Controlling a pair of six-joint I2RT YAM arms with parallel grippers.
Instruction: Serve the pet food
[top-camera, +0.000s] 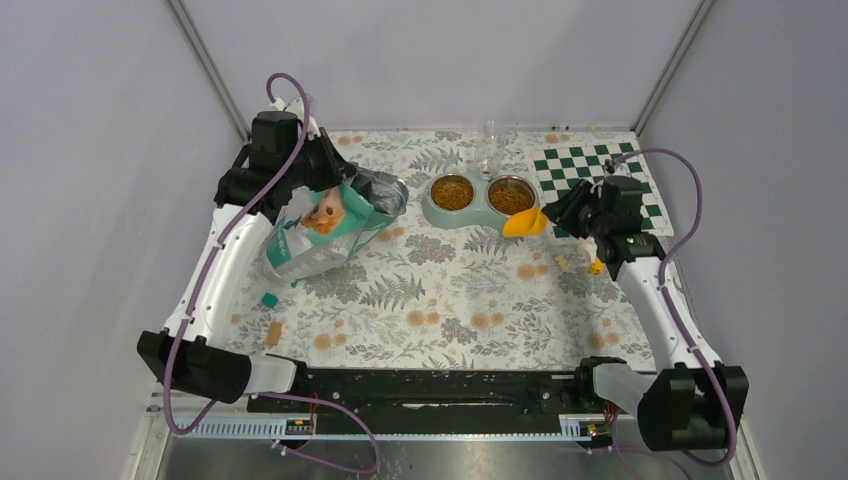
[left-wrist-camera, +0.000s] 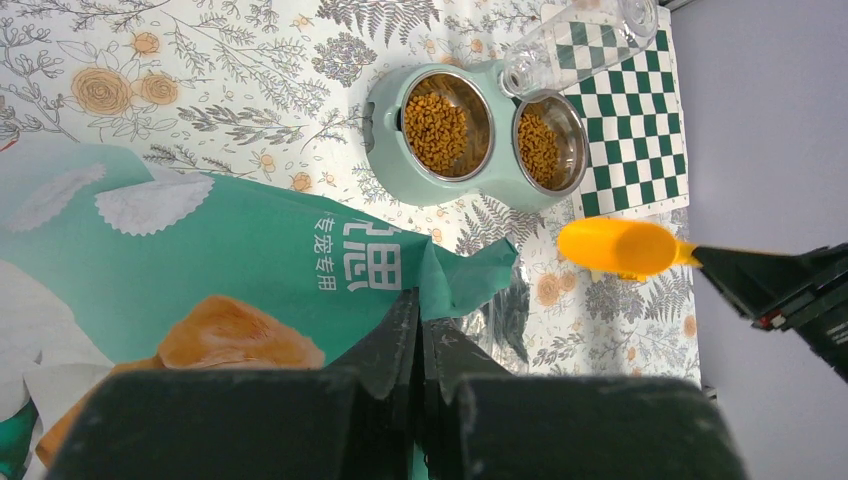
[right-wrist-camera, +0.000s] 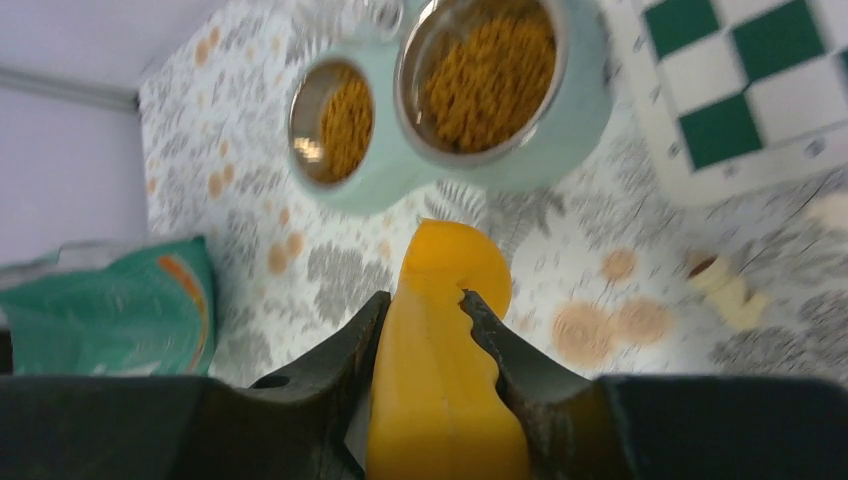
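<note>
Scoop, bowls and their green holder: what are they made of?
Scoop: probably plastic, smooth matte yellow-orange, moulded in one piece. Bowls: likely stainless steel, their bare walls mirror the light. Holder: seemingly plastic, even mint colour with a soft sheen.

brown pet food (left-wrist-camera: 437, 128), heaped in 2-bowl feeder (left-wrist-camera: 500, 175)

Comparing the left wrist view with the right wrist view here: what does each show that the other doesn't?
Left wrist only: the left gripper pinched shut on the teal bag at its edge, and the bag's white lettering.

Right wrist only: the right gripper seen from behind, clamped on the handle of the orange scoop, and a pale tan piece lying on the cloth.

Both: the twin-bowl feeder with kibble in both bowls, the scoop, the bag and the checkered mat.
</note>
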